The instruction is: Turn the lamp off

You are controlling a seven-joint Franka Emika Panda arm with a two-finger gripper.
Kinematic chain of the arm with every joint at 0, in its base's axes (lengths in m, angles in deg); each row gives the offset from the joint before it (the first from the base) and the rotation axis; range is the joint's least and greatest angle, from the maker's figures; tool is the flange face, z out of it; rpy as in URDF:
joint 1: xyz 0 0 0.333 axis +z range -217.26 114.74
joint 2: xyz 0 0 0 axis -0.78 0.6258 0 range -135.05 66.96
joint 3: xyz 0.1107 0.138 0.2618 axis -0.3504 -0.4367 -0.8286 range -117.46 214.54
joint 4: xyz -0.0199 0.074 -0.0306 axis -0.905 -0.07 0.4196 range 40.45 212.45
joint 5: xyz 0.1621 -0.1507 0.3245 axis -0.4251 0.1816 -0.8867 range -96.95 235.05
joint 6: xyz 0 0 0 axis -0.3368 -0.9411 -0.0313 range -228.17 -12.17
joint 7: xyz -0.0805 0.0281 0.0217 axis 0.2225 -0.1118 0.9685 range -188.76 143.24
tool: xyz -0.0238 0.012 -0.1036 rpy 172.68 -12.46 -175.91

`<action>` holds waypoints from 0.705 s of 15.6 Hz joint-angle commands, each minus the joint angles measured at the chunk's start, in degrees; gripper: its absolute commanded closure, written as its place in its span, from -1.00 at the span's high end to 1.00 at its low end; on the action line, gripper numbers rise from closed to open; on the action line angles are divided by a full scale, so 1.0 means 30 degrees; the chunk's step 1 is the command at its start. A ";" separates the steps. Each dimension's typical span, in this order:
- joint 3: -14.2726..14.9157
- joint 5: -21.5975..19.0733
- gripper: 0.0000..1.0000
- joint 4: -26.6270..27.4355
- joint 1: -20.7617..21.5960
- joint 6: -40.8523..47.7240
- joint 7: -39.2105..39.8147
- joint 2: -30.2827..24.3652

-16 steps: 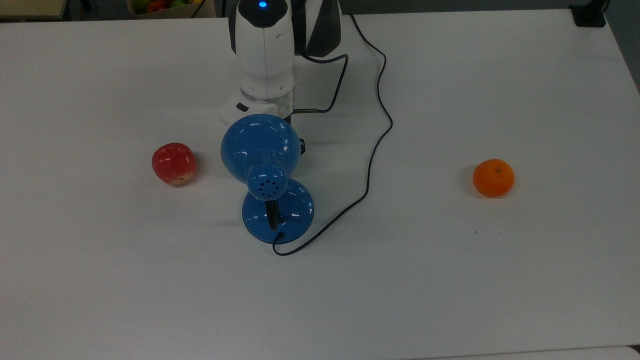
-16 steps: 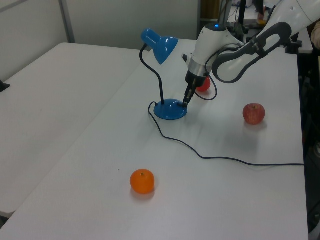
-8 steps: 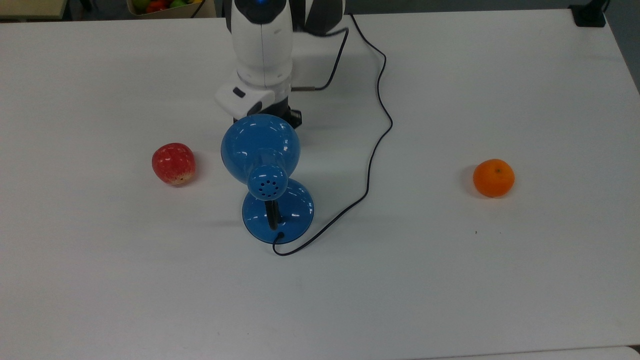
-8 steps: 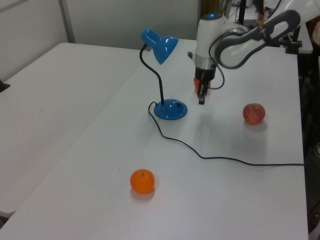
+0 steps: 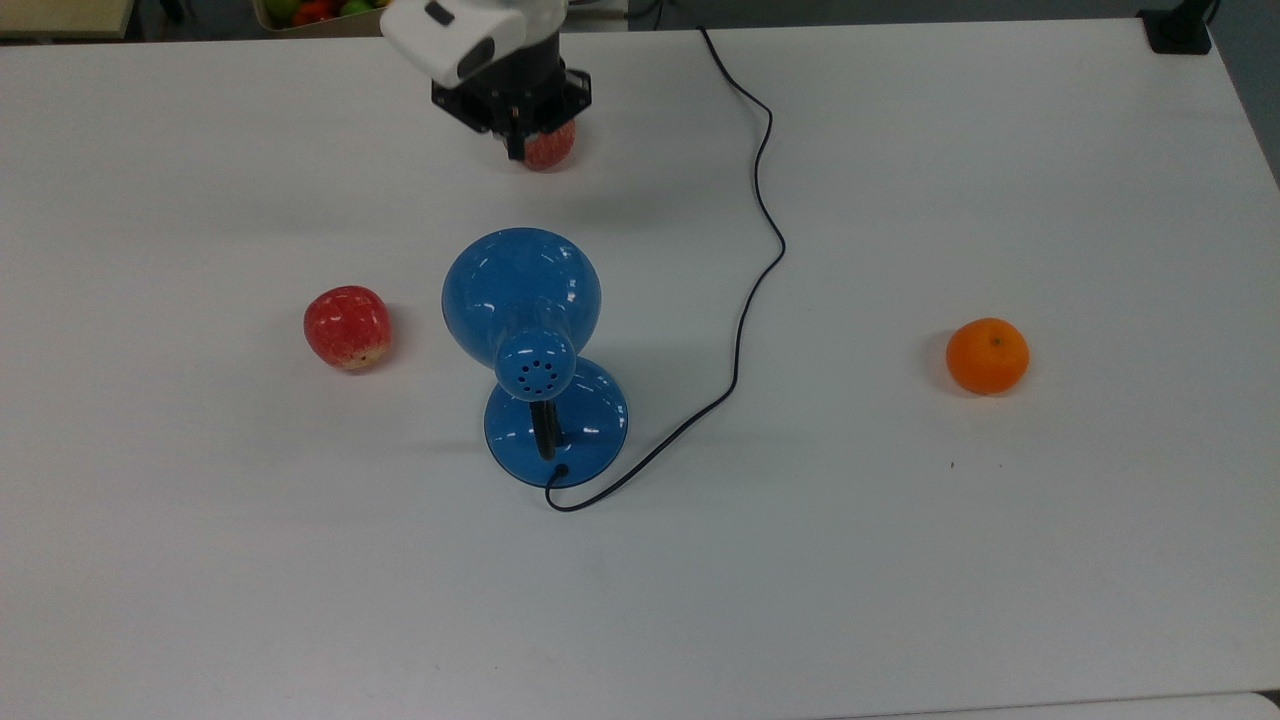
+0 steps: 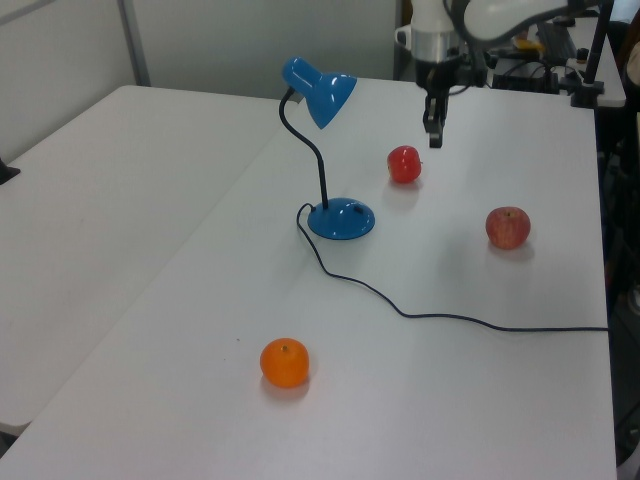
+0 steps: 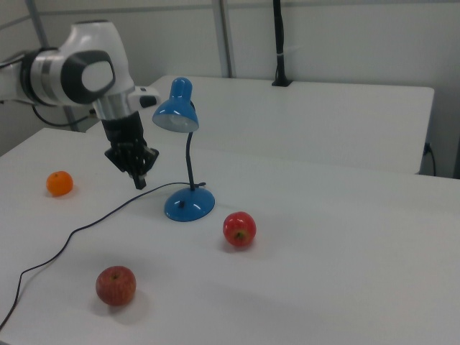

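White desk (image 5: 1000, 600), matte, bare apart from the lamp, its cord and a few fruit; grey partition walls behind in the left view and the right view.

Gripper (image 6: 435, 135) hangs well above the desk, near the far edge as the top view frames it, well apart from the lamp (image 5: 530, 340). Fingers pressed together into one dark tip, nothing between them. A red apple (image 5: 548, 146) sits just under and beside it in the top view.

Judgement on the step: no glow under the shade in the right view, so the lamp may already be off; the arm looks clear of the work. If a switch press is wanted, the switch looks to be the small dark spot on the base in the right view. Any approach should come down on the base from the side away from the neck, tip closed as now, pressing straight down so the light base does not skid. Keep clear of the cord (image 5: 755, 260), which runs from the base toward the desk's far edge.

Lamp: glossy blue, roughly mid-desk. Bell shade, vent holes on the cap, tilted down toward the desk. Black curved neck rises from a round blue base (image 6: 341, 219), flat on the desk. Second apple (image 5: 347, 327) near the shade on the top view's left; orange (image 5: 987, 355) well apart on the top view's right.
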 commanded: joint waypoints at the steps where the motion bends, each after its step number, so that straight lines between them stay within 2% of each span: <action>1: 0.0117 0.0072 -1.00 -0.2045 0.0221 0.2781 -0.0123 -0.0345; 4: 0.0118 0.0219 -1.00 -0.2576 0.0133 0.3402 -0.0123 -0.0929; 6: 0.0118 0.0248 -0.88 -0.2548 0.0045 0.3548 -0.0123 -0.1253; 7: 0.0176 0.0219 -0.59 -0.2577 -0.0013 0.3752 -0.0123 -0.1429; 8: 0.0263 0.0248 0.40 -0.2577 -0.0043 0.4073 -0.0123 -0.1604; 9: 0.0293 0.0248 0.86 -0.2548 -0.0043 0.4134 -0.0123 -0.1751; 11: 0.0322 0.0394 1.00 -0.2577 -0.0072 0.4135 -0.0123 -0.1782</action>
